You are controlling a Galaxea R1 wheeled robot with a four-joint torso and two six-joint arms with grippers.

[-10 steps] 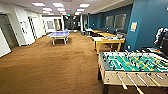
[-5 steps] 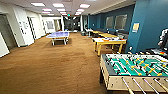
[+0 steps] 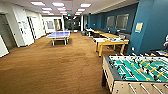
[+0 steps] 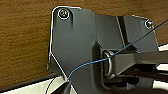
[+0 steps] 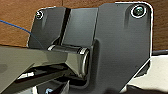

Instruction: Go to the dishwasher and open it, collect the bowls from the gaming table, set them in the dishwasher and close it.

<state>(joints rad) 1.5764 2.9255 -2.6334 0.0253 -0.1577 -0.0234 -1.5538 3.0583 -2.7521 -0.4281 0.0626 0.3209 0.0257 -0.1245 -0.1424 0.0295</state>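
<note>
Gaming table (image 3: pixel 110 41): right of centre frame, long axis receding, beyond foosball table (image 3: pixel 136 71). Bowls indistinct. Finger state: cannot tell, either gripper.

Right wrist camera: my own mount plate over brown carpet.

I see the wide dark grey metal plate (image 5: pixel 107 47) of my arm, with round shiny fittings at its corners, and the grey jointed bar (image 5: pixel 37 62) meeting it at a pale cylindrical pin (image 5: pixel 75 53). Behind the plate lies brown, wood-toned short-pile carpet (image 5: pixel 17 15). A thin blue wire (image 5: pixel 15 25) crosses that carpet and slips behind the plate's edge. Past the plate's far corner, a smooth white surface (image 5: pixel 157 72) shows, with a dark line running between it and the carpet. I cannot make out the fingers from here.
</note>
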